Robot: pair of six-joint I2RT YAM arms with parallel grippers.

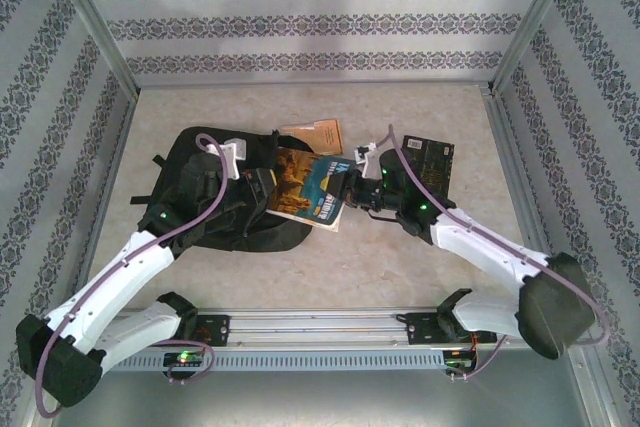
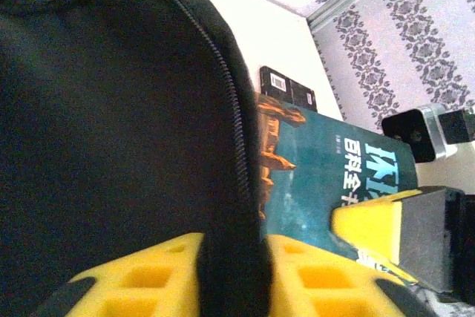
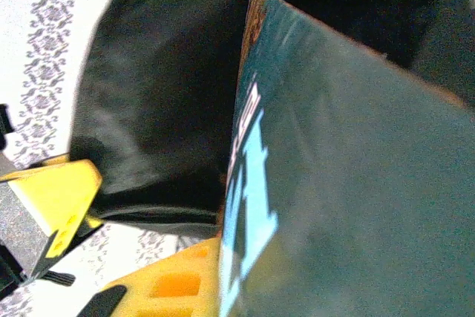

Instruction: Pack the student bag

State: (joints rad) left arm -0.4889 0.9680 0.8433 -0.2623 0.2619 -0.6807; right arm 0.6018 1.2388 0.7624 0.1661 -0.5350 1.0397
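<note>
The student bag [image 1: 200,192] lies black and slumped on the left half of the table, its mouth facing right. My left gripper [image 1: 262,183] holds the zippered rim of the bag [image 2: 223,109], which fills the gap between its yellow fingers [image 2: 319,280]. A teal book [image 1: 314,193] with an orange picture and pale lettering stands tilted at the mouth, its left edge over the black fabric. My right gripper [image 1: 350,188] is shut on the book's right end. In the right wrist view the teal cover [image 3: 356,168] points into the dark opening of the bag [image 3: 163,109], with one yellow finger [image 3: 171,287] under it.
A brown book [image 1: 318,131] lies flat just behind the bag's mouth. A dark book [image 1: 432,159] lies at the right, beyond my right wrist. Patterned walls and metal frame posts [image 1: 500,107] close off the sides and back. Bare tabletop [image 1: 360,267] runs in front of the bag.
</note>
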